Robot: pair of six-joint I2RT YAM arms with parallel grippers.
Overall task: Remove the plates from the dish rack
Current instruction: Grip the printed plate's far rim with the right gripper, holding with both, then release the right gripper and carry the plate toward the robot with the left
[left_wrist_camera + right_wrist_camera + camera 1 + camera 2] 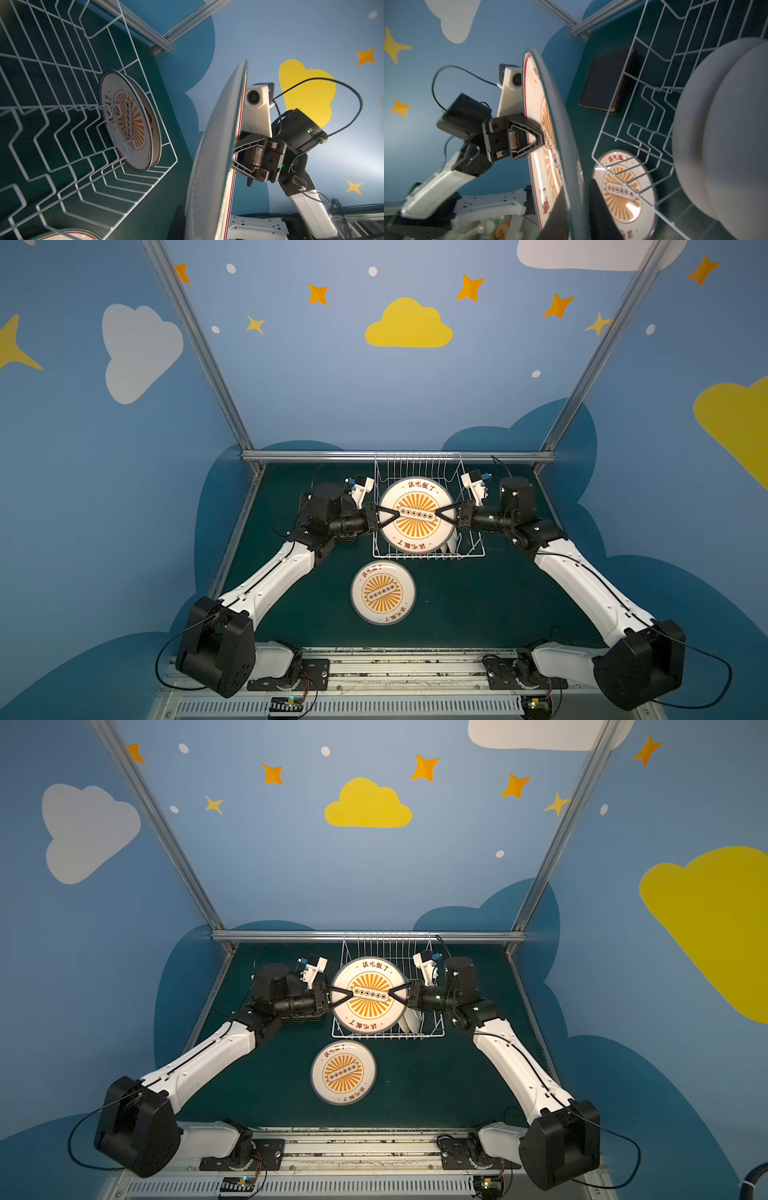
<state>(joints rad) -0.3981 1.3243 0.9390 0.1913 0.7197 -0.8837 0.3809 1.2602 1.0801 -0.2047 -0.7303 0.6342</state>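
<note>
We see one round sunburst plate (415, 494) (370, 974) held in the air over the dish rack (415, 557) (386, 1037), printed face up toward the top cameras, with a gripper at each side. The left gripper (395, 513) (351, 993) (538, 141) is clamped on the plate's left rim. In the right wrist view its black finger (533, 135) lies flat on the printed face.

The right gripper (436, 514) (390, 994) straddles the opposite rim with its jaws a little apart (its own wrist view shows a thin dark gap between the plate's back and the finger (600, 207) behind it). We call it loose, not gripping.

Inside the rack, two round plates (128, 120) (695, 124) (451, 545) (409, 1020) stand on edge between the tines, toward the right front corner and below the held plate. In both top views only their white edges show. The one nearer the left wrist camera has the sunburst print. The one behind it shows a bit of red print, too little to read.

Another sunburst plate (383, 592) (343, 1072) (618, 187) lies flat, face up, on the green table (478, 605) (436, 1085) just in front of the rack, not touching it. A stack of black-backed square plates (604, 83) lies flat on the table just beside the rack's left side, outside it. We cannot count them.
</note>
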